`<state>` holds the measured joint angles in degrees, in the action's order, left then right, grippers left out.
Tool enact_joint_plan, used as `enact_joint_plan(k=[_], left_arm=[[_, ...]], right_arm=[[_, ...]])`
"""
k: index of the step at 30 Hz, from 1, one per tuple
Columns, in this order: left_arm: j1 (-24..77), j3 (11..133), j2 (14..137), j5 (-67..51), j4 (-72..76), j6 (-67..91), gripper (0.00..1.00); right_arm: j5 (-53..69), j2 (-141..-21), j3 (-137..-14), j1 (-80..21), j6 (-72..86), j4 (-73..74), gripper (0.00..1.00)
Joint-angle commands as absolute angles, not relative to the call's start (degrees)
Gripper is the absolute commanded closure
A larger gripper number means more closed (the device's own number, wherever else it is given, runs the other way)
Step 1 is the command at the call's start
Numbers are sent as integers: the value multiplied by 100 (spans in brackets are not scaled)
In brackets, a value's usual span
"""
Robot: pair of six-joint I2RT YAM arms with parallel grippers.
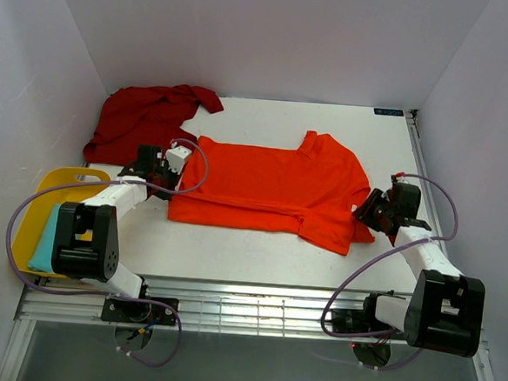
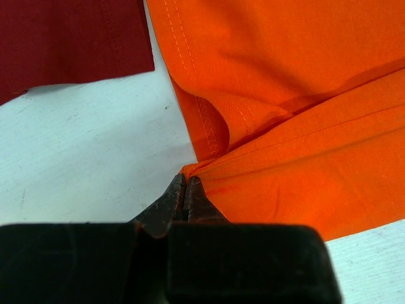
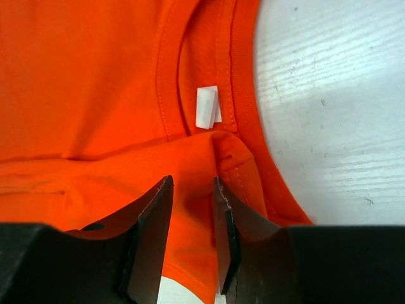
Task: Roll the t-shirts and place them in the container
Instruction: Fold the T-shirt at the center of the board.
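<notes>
Orange t-shirt [image 1: 272, 187] lies flat on the table [image 1: 232, 259], lengthwise fold apparently in hand. Left gripper [image 2: 185, 190] pinches its fold edge; right gripper [image 3: 193, 209] straddles cloth by the collar [image 3: 240, 95], jaws narrowly apart. Next: close right, lift both together.

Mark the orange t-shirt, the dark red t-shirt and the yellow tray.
orange t-shirt [image 1: 272, 179], top external view, chest panel.
dark red t-shirt [image 1: 141, 122], top external view, bunched middle.
yellow tray [image 1: 54, 187], top external view, bare far end.
</notes>
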<state>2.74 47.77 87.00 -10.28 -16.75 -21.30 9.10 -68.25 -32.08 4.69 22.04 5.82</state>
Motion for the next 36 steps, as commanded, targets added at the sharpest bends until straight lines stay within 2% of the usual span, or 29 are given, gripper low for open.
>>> enact_joint_plan(k=[1,9,16,27,30,31,36], left_arm=[[290,4904,8482,-1020,-1688,-2092,100],[308,4913,8499,-1011,-1705,-2092,100],[325,4922,8499,-993,-1705,-2100,100],[325,4957,8508,-976,-1705,-2101,100],[325,4975,8490,-967,-1714,-2101,100],[325,4975,8490,-975,-1714,-2101,100],[334,5001,8525,-967,-1731,-2127,100]], right_arm=[[870,-6890,-3120,413,2171,624,62],[949,-6926,-2953,378,2206,589,59],[967,-6899,-2883,316,2232,492,74],[782,-6838,-2936,105,2162,572,73],[712,-6987,-2997,105,2136,571,84],[660,-7005,-3032,105,2127,571,92],[580,-6952,-3496,105,2057,659,92]])
